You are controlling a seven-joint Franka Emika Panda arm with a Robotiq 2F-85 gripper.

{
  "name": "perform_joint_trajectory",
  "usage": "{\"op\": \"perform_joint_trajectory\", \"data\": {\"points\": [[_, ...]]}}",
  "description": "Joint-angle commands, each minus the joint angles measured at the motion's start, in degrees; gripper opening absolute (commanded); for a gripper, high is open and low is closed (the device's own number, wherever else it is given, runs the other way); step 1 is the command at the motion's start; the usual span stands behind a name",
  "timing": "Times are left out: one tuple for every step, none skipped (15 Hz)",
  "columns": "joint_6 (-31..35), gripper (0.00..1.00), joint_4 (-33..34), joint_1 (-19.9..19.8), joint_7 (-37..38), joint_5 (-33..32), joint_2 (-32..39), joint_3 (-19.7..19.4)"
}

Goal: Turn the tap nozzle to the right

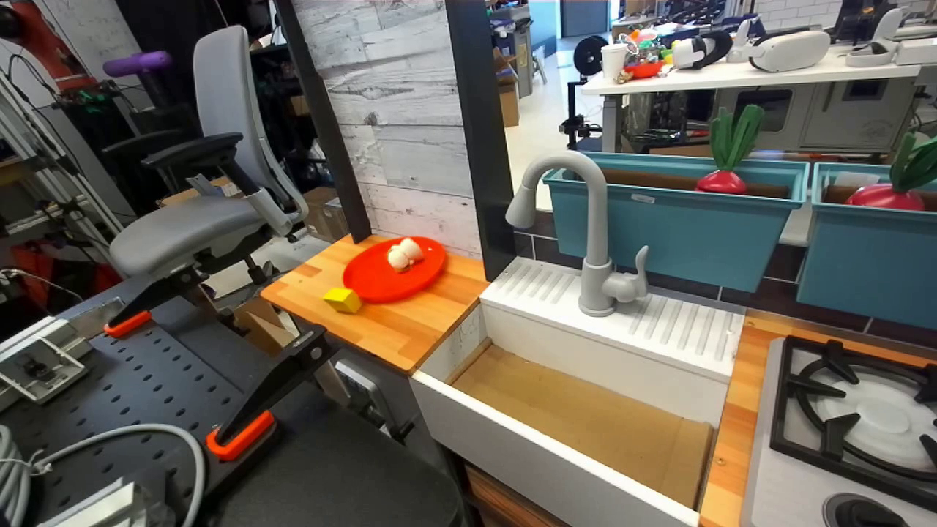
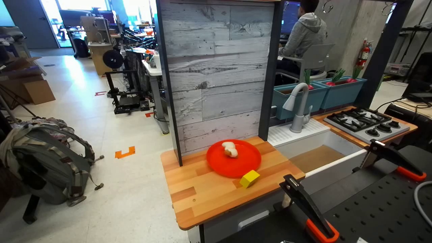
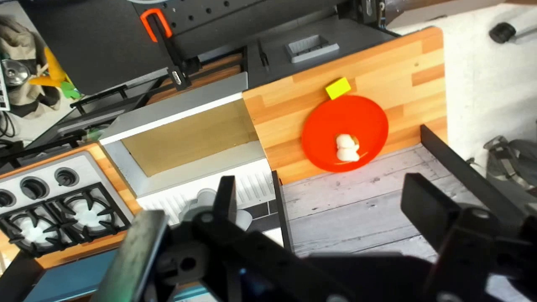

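Note:
The tap nozzle is a tall grey gooseneck spout behind the white sink. It also shows in an exterior view. Its downturned tip points left in both exterior views, toward the dark post beside the white plank panel. In the wrist view the tip shows just right of one finger, and that finger and its linkage hide much of the tap. My gripper is wide open with nothing between its fingers, and looks down from above the panel and tap. The gripper is out of both exterior views.
The plank panel and its dark post stand beside the tap. Teal planters stand behind it. A red plate with a white item and a yellow block lie on the wooden counter. A stove is beyond the sink.

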Motion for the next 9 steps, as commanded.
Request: {"op": "perform_joint_trajectory", "data": {"points": [[7.86,1.0,6.8,-2.71,3.92,1.92,13.94,-0.24],[9.71,1.0,8.82,-3.54,5.22,2.03,17.5,-0.42],[11.57,1.0,10.71,-4.24,6.53,2.06,20.84,-0.6],[12.81,1.0,12.97,-4.96,7.79,2.04,24.27,-0.95],[13.83,1.0,15.38,-5.44,9.06,2.05,27.8,-1.32],[14.74,1.0,17.91,-5.88,10.36,1.97,31.41,-1.84],[15.46,1.0,20.32,-6.12,11.65,1.92,34.74,-2.35],[16.35,1.0,22.55,-6.28,13.09,1.73,37.75,-2.97],[16.7,1.0,24.98,-6.18,14.17,2.02,40.84,-3.88]]}}
